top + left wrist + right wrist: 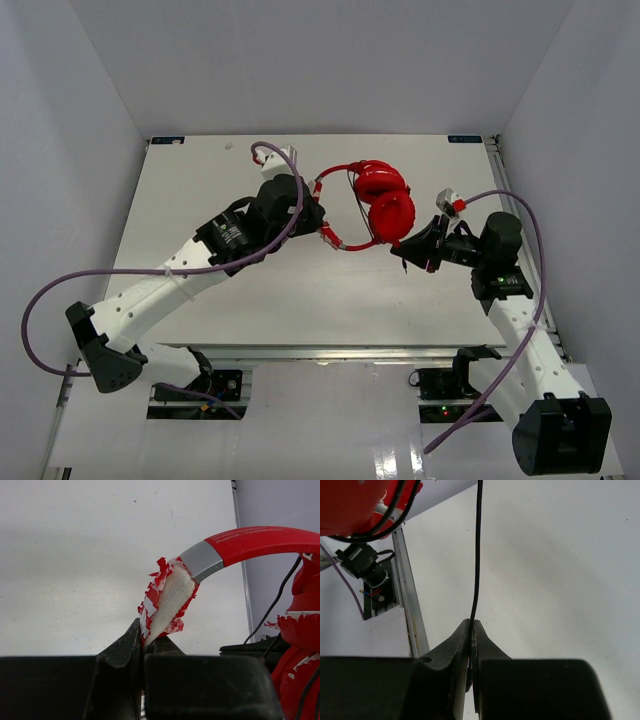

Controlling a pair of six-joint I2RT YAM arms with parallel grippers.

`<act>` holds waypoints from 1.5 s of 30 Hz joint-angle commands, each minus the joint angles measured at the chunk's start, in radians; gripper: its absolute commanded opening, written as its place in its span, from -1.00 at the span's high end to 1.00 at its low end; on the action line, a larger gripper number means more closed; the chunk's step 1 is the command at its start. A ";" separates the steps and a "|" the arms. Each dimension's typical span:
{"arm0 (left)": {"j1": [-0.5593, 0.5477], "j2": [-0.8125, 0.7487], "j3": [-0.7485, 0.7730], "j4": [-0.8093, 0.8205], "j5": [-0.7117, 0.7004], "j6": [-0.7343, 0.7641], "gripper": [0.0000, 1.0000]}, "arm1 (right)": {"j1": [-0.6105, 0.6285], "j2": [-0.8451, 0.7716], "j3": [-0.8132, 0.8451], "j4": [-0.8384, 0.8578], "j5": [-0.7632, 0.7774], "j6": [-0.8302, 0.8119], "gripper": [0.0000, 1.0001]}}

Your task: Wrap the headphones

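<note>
White table (pixel 300 300), mid-area: I saw the red headphones (pixel 386 205) btwn both arms. L gripper (pixel 144 642) was clamped on the frayed headband (pixel 170 597); R gripper (pixel 471 627) pinched the thin black cable (pixel 478 555).

White table (pixel 300 290) with blue tags (pixel 166 141) at its far corners; unclear if the headphones (pixel 392 215) touch it.

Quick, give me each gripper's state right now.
Left gripper: closed, holding the headphones by the frayed headband padding.
Right gripper: closed, holding the thin black cable.
</note>
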 commanded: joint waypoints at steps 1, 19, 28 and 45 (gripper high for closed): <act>0.019 0.002 0.028 0.119 -0.052 -0.084 1.00 | 0.001 -0.035 0.100 -0.165 0.029 -0.197 0.85; 0.071 0.216 0.017 0.124 -0.028 -0.090 1.00 | 0.101 -0.008 0.112 -0.435 0.273 -0.568 0.85; 0.074 0.344 0.008 0.113 0.000 -0.060 1.00 | 0.152 0.120 0.073 -0.374 0.301 -0.511 0.85; 0.086 0.515 0.058 0.073 0.070 0.019 1.00 | 0.214 0.223 0.050 -0.329 0.395 -0.528 0.82</act>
